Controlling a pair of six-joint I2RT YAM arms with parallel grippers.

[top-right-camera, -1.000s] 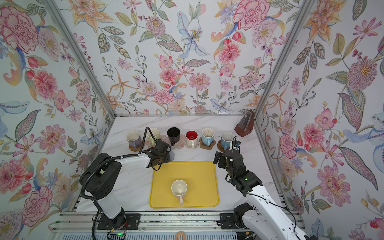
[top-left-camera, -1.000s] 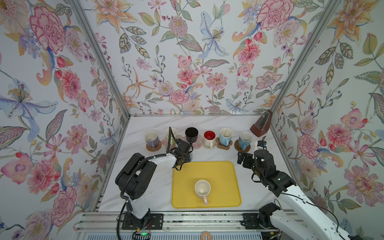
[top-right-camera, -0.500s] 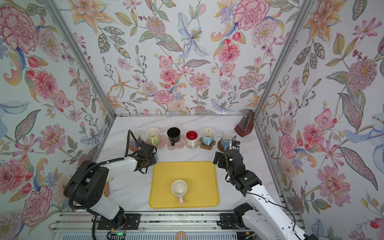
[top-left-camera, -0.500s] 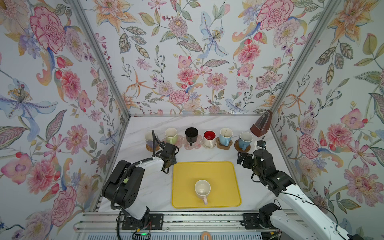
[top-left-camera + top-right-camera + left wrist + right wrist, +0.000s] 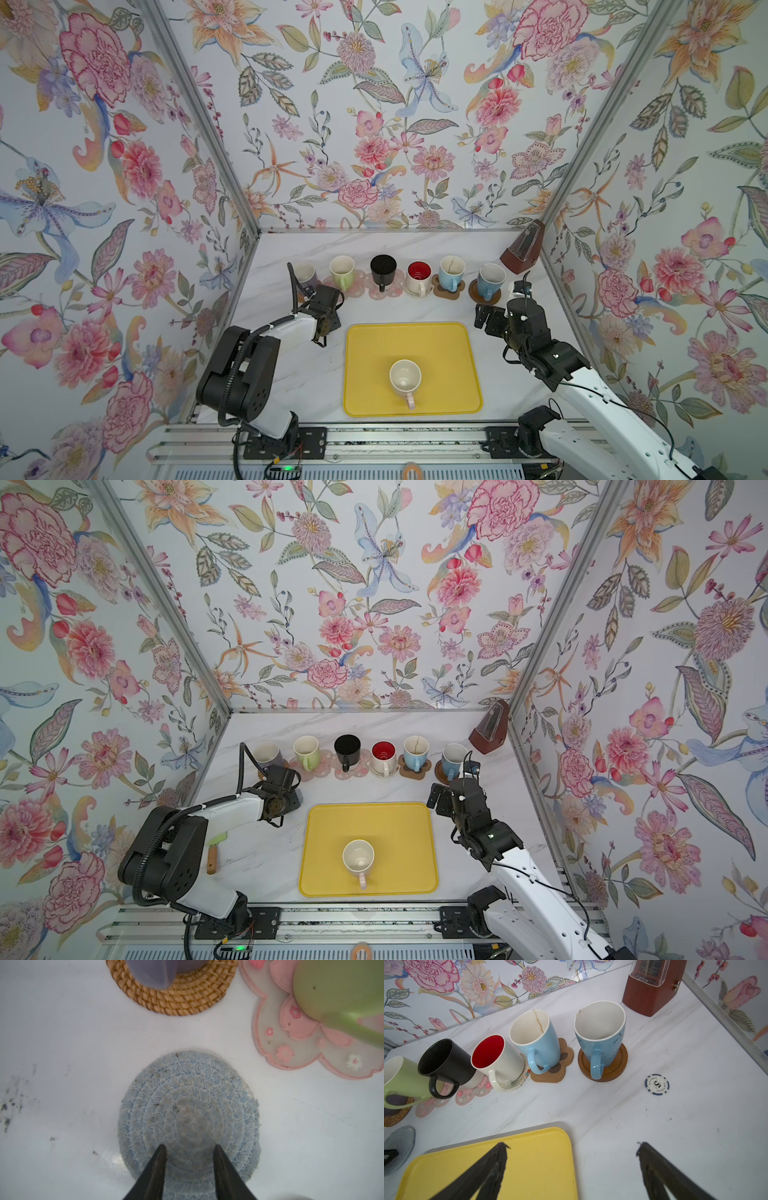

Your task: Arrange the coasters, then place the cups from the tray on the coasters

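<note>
Left gripper [image 5: 189, 1147] hangs part-open, empty, over the grey-blue woven round coaster [image 5: 189, 1095], so dragging might knock the nearby tan rattan round coaster [image 5: 182, 999].

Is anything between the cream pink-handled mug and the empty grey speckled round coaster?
Yes. The left gripper is above the grey speckled round coaster, fingertips apart. Otherwise only the low rim of the yellow tray and bare white table lie between.
</note>
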